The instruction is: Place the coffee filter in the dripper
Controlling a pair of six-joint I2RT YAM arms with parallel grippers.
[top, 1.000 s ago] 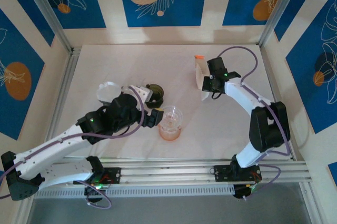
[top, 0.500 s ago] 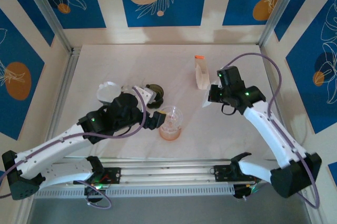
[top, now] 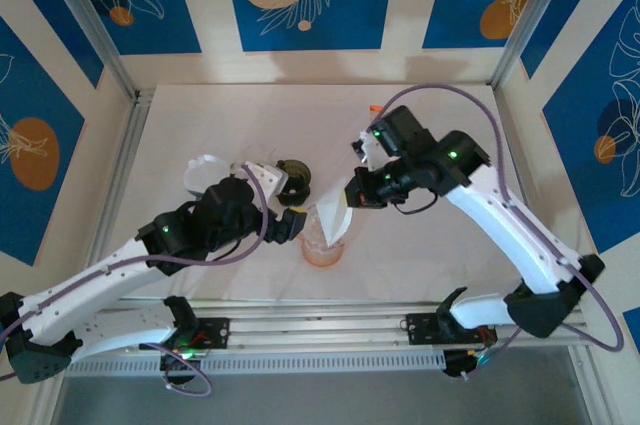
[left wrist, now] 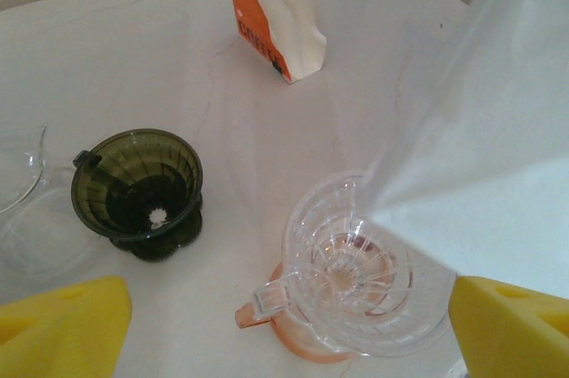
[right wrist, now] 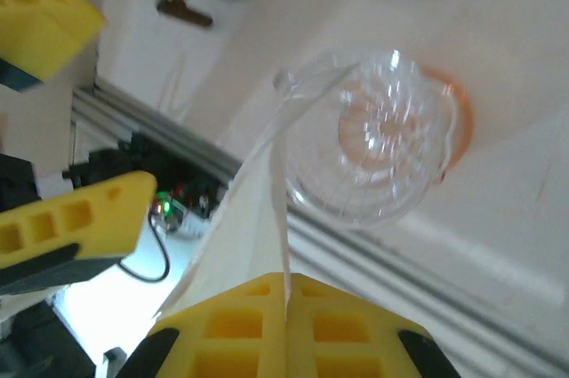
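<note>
Right gripper [right wrist: 286, 282] clamped on the coffee filter [right wrist: 244, 227], its point hanging at the clear dripper's [left wrist: 364, 280] rim, lined up for insertion. Left gripper [top: 288, 226] spread wide, flanking the dripper — probably steadying; contact unclear.

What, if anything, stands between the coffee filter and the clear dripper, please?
Nothing visible does. The coffee filter, held in the right tool, hangs over the clear dripper, whose mouth is open and empty.
</note>
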